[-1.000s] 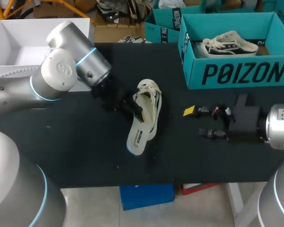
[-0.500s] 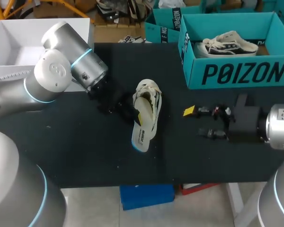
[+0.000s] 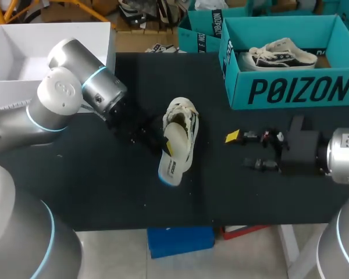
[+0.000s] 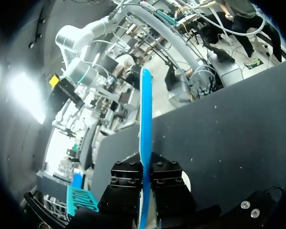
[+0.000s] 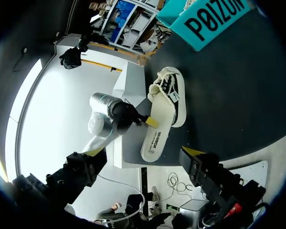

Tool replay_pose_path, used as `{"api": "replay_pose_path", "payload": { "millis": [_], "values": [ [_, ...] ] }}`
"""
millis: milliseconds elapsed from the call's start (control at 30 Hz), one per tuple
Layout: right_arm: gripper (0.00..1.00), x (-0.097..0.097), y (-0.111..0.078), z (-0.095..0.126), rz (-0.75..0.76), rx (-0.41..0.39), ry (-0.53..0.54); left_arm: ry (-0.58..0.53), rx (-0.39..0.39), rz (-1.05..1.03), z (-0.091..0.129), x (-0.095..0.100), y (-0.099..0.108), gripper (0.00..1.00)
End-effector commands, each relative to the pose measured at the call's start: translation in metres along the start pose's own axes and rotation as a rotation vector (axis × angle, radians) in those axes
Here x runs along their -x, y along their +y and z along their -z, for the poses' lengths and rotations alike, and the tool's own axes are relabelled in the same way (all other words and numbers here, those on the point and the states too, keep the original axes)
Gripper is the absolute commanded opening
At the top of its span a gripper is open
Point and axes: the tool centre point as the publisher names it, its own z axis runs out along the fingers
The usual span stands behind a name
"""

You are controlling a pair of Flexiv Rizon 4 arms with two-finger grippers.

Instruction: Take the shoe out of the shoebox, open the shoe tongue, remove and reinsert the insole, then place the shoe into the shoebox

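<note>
Left tool (image 3: 163, 142): pressed together on the insole (image 3: 173, 157), pinching it from the left side. In the left wrist view the black fingers (image 4: 128, 179) clamp it from both sides, and it shows edge-on as a thin blue strip (image 4: 146, 109) running straight ahead of the tool (image 4: 146, 171).
Insole: cream on top. Its long axis runs near to far, with its near end leaning slightly left. The far part sits in the shoe (image 3: 189, 113) and the near part sticks out over the counter (image 3: 104, 186).
Shoe: a cream sneaker with black stripes in the middle of the counter. Its long axis runs near to far, with the laced end at the far side.
Right tool (image 3: 244, 151): spread and holding nothing, over the right part of the counter. Its fingers point left towards the shoe, well apart from it.
Shoebox (image 3: 291, 87): teal and open, at the far right of the counter, with a second sneaker (image 3: 282, 53) lying left to right inside.
White box (image 3: 23, 52): open, at the far left.
</note>
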Motion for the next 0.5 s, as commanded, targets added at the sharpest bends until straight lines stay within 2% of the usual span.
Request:
{"api": "replay_pose_path", "payload": {
  "millis": [33, 267, 500],
  "values": [
    [1.0, 0.0, 0.0, 0.0, 0.0, 0.0, 0.001, -0.001, 0.008, 0.003, 0.001, 0.001, 0.008, 0.0],
    [1.0, 0.0, 0.0, 0.0, 0.0, 0.0, 0.001, -0.02, 0.027, -0.004, 0.006, 0.012, 0.024, 0.0],
    [1.0, 0.0, 0.0, 0.0, 0.0, 0.0, 0.001, -0.053, 0.013, 0.014, 0.006, 0.014, 0.038, 0.0]
  ]
}}
